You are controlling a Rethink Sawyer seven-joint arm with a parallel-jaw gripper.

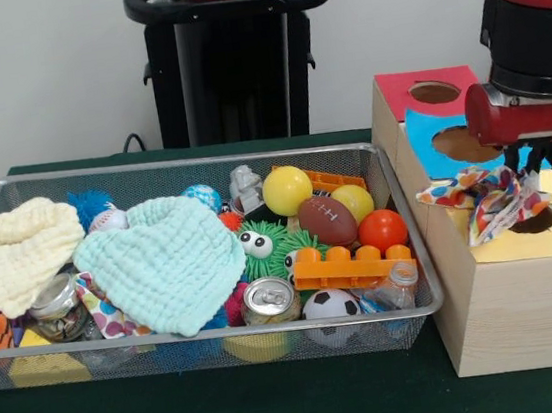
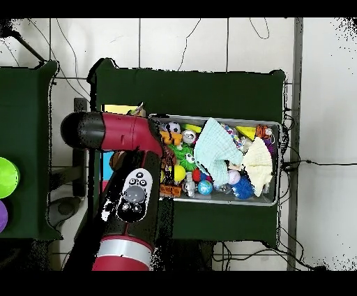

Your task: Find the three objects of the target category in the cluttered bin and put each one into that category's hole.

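Hovering over the yellow box's hole (image 1: 538, 221), my gripper (image 1: 524, 162), fingers closed, risks leaving the fabric (image 1: 491, 196) draped on the rim, snagged on the ragged edge.

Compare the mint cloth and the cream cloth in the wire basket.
Colour: the mint cloth is pale green; the cream cloth is pale yellow-white.
Size: the mint cloth looks larger, spreading over the basket's middle; the cream cloth looks smaller.
Place: in the front view the cream cloth lies by the left rim, with the mint cloth beside it towards the centre.
Both are plain, waffle-textured and draped over toys.
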